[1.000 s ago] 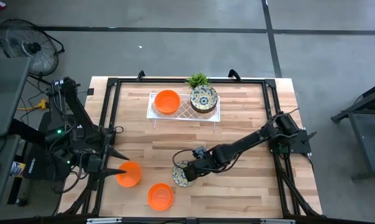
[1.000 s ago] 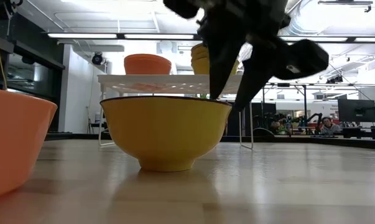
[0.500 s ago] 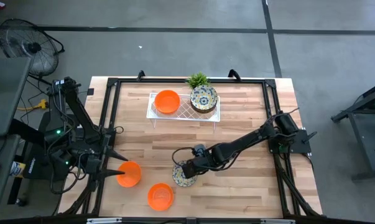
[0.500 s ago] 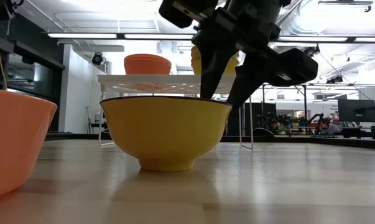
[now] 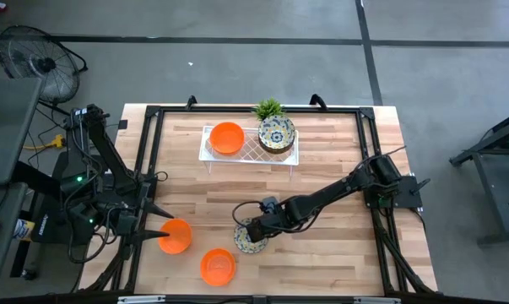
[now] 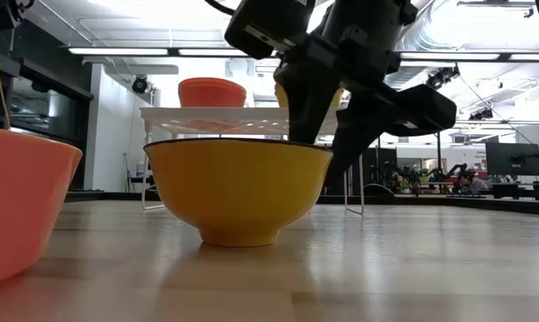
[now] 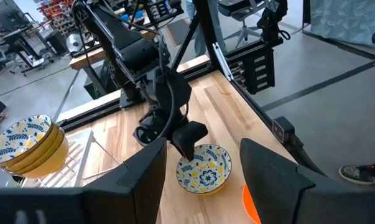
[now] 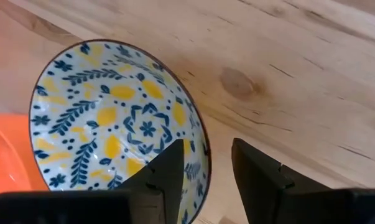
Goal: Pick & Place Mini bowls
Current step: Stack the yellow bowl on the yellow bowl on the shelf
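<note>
No text, label, brand, number or sign can be read in any view, though the cluttered room beyond the counter is perhaps too far off to show small lettering.

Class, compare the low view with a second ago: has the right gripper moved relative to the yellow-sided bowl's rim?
Yes. The right gripper has come down: its fingers now straddle the rim of the patterned bowl, one inside and one outside.

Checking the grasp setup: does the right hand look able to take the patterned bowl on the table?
Probably yes: the right hand straddles the patterned bowl's rim, one finger inside, one outside, nothing between.
</note>
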Action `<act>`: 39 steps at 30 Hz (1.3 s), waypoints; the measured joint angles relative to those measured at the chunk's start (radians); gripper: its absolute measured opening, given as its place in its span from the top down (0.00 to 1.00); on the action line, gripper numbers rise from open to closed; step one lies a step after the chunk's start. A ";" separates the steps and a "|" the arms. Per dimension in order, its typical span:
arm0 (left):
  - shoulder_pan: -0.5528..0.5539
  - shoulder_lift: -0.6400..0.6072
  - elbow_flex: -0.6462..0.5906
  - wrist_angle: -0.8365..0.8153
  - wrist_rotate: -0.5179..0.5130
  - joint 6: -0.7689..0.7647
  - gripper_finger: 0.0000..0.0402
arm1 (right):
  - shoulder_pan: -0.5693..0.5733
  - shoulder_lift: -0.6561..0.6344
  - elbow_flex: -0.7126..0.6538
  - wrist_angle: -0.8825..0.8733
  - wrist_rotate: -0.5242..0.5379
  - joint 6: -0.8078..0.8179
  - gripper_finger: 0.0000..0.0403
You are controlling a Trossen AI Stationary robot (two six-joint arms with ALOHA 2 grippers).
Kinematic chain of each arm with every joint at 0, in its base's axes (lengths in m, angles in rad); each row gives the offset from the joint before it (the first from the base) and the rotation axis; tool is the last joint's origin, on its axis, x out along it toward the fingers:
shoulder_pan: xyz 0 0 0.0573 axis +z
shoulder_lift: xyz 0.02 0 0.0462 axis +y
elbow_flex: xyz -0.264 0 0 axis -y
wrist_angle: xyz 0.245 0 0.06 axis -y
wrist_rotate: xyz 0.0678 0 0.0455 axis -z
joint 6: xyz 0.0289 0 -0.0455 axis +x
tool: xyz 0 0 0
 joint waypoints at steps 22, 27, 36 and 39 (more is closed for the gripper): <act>0.000 0.000 0.000 0.000 0.000 0.000 0.51 | -0.002 -0.006 0.001 0.015 -0.084 -0.122 0.99; 0.000 0.000 0.000 0.000 0.001 0.000 0.51 | -0.002 -0.039 -0.002 -0.015 -0.101 -0.132 1.00; 0.000 0.000 0.000 0.000 0.001 0.000 0.51 | -0.011 -0.154 -0.002 -0.076 -0.094 -0.139 1.00; 0.000 0.000 0.000 0.000 0.001 0.000 0.51 | -0.017 -0.199 -0.002 -0.110 -0.091 -0.140 1.00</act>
